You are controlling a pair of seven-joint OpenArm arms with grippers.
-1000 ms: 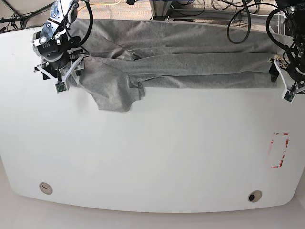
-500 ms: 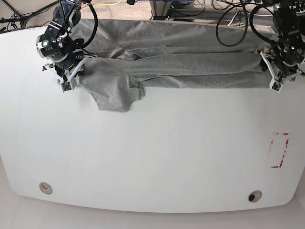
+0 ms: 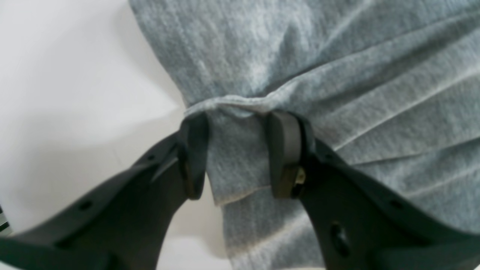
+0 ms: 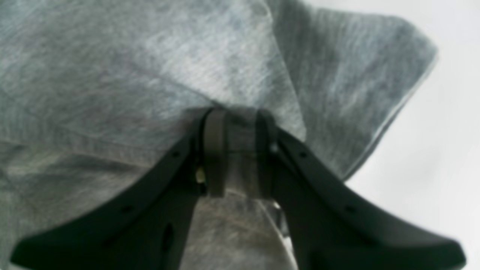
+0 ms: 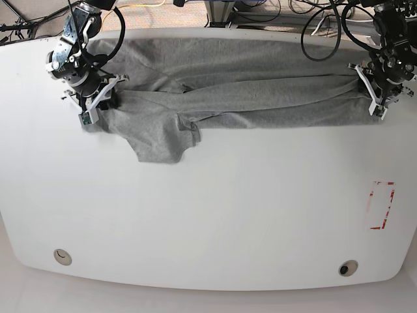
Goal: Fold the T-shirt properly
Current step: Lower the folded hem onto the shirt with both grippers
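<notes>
- The left gripper (image 3: 236, 155): its two dark fingers (image 3: 283, 150) straddle a hemmed fold of the light heather-grey cotton T-shirt (image 3: 337, 75), with cloth filling the gap between them. They look closed on it, though a clear space between the pads leaves the firmness of the hold uncertain.
- The right gripper (image 4: 236, 157): its two fingers (image 4: 214, 157) stand close together, pinching a bunched ridge of the same grey fabric. This view is blurred, so seams are hard to make out.
- Both wrist views cut off the shirt on most sides. Only the base view shows the whole T-shirt (image 5: 234, 85), stretched in a long creased band across the far part of the flat white surface (image 5: 208, 208), one sleeve flap drooping toward the near side.
- In the base view the fingertips of both grippers (image 5: 91, 104) (image 5: 376, 98) are too small to read.
- No lettering shows in any view.
- One shirt, two grippers, one at each end of the band.
</notes>
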